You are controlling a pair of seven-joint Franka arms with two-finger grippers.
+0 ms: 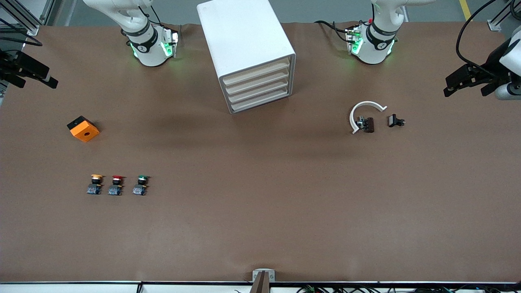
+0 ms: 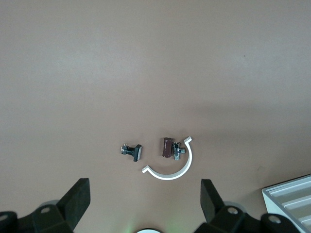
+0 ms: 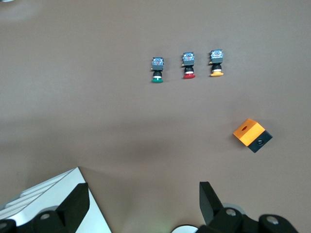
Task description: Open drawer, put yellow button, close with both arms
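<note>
Brown paper-covered table, wide and mostly bare. White boxy cabinet standing between the two arm bases, four cream drawer fronts facing the front camera at a slant; the drawer, uppermost of the four, shut flush like the three below it.

Left gripper, black, two-fingered, up in the air at the left arm's end of the table, waiting; fingers spread wide, holding nothing. Right gripper, likewise black, over the right arm's end of the table, also waiting; fingers wide apart and empty.

Orange square block with a black end and a round hole, toward the right arm's end, tilted on the paper. White curved plastic half-ring, toward the left arm's end, a small brown-and-metal fitting lying inside its arc (touching or not, cannot tell). Small black clip-like part just beside the ring, apart from it.

Yellow button, round yellow cap on black neck and blue-grey base, nearer the front camera than the orange block, at the end of a row of three. Red-capped button next to it, green-capped button last, all three apart, caps pointing toward the arm bases.
</note>
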